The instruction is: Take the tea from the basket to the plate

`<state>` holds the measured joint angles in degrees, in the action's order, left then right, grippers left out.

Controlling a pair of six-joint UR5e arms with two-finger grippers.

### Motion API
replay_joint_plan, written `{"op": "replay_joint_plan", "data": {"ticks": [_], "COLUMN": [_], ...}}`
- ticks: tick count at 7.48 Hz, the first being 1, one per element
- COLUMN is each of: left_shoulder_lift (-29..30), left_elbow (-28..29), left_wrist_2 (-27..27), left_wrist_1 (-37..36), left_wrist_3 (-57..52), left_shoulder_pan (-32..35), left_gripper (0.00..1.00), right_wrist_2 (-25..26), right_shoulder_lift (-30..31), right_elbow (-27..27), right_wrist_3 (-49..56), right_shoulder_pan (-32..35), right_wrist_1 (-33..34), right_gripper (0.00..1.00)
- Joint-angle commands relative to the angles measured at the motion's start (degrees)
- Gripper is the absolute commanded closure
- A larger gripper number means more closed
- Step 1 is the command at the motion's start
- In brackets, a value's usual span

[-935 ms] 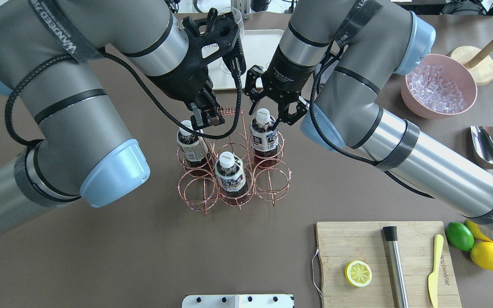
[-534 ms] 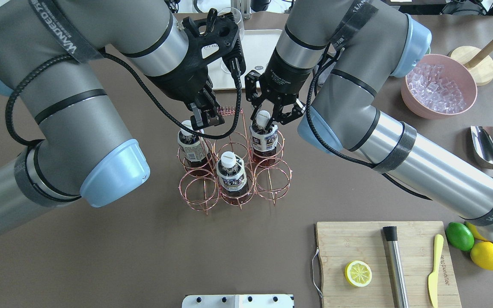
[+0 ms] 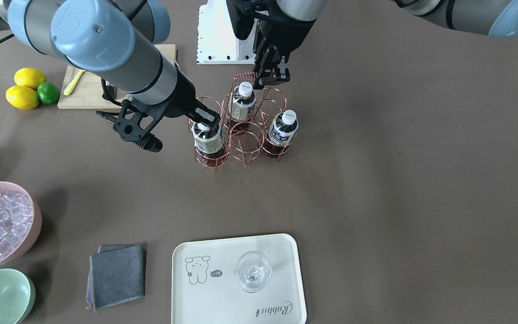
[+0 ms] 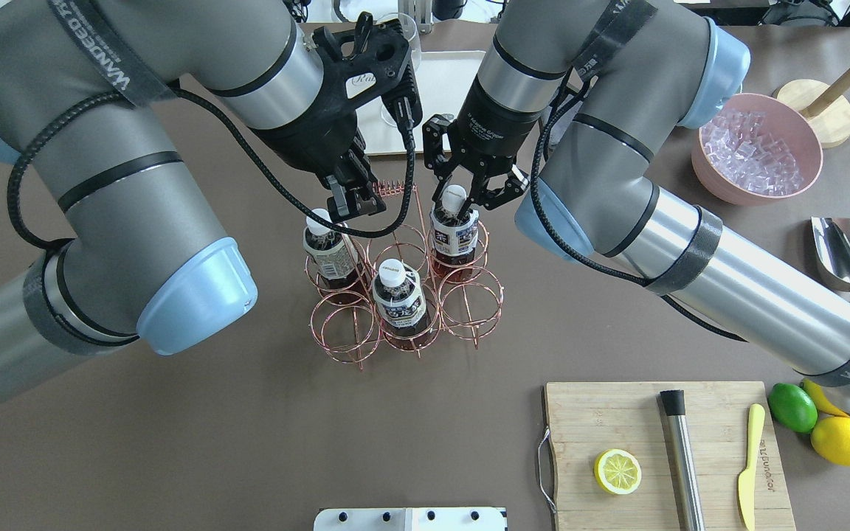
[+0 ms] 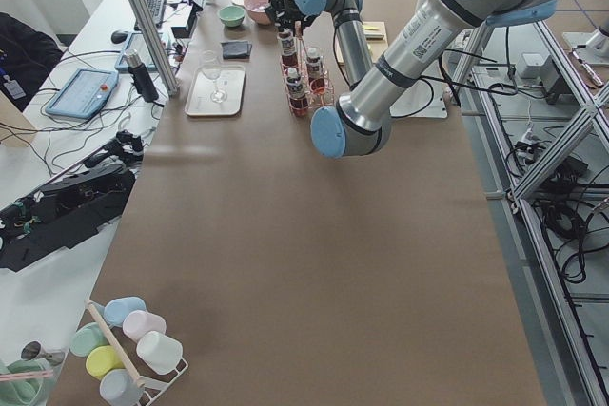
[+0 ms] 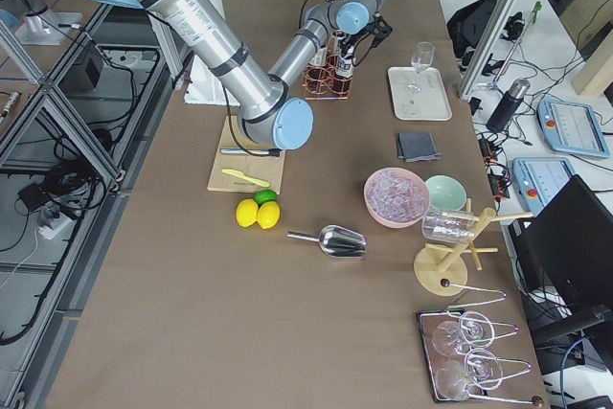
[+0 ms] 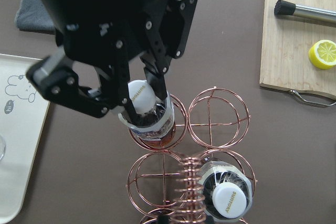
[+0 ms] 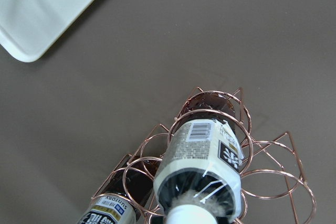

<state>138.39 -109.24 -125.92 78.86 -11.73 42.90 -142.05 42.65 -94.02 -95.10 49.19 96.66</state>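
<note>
While I watch the front-facing view, the right gripper (image 3: 205, 122) is clamped on the cap (image 3: 202, 128) of an upright tea bottle (image 3: 208, 143) directly beneath it, in a tray-side corner ring of the copper wire basket (image 3: 246, 155). The bear-print tray (image 3: 223, 301) holds one wine glass (image 3: 253, 271). Overhead, the left gripper (image 4: 353, 206) pinches the basket handle (image 4: 389, 192), and two other bottles (image 4: 330, 254) (image 4: 398, 302) fill rings.

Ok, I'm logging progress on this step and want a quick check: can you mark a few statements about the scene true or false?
1. Three teas stand in the basket. True.
2. The plate is bare. False: a glass stands on it.
3. The right gripper grips a tea by its cap. True.
4. The left gripper holds a lemon. False: it holds the basket.
</note>
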Motion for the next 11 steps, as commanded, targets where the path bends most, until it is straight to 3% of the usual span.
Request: {"op": "replay_joint_plan", "data": {"ticks": [1, 3, 5, 6, 8, 11], "left_shoulder_lift": [-0.23, -0.23, -0.23, -0.23, -0.23, -0.14], "left_elbow": [-0.01, -0.09, -0.18, -0.88, -3.16, -10.62], "left_wrist_2": [-0.03, -0.03, 0.06, -0.2, -0.12, -0.47], "left_wrist_1": [0.06, 0.06, 0.06, -0.02, -0.72, -7.39], "left_wrist_3": [-0.05, -0.05, -0.05, 0.04, 0.13, 0.21], "left_shoulder_pan": [0.08, 0.08, 0.16, 0.16, 0.16, 2.44], "left_gripper": [1.0, 1.0, 1.0, 1.0, 1.0, 1.0], "right_wrist_2": [-6.9, -9.47, -8.08, -6.59, -6.23, -4.12], "right_shoulder_lift": [-0.9, -4.75, -5.56, -9.48, -18.19, -20.31], "right_elbow": [-5.1, -6.62, -2.6, 5.52, 29.58, 43.96], "right_wrist_3": [0.0, 0.0, 6.27, 13.03, 24.82, 35.58], "right_shoulder_pan": [7.3, 11.35, 11.89, 12.42, 14.17, 13.92], "right_wrist_1": [5.62, 10.89, 10.04, 10.03, 0.43, -8.56], "right_gripper": [1.0, 1.0, 1.0, 1.0, 1.0, 1.0]}}
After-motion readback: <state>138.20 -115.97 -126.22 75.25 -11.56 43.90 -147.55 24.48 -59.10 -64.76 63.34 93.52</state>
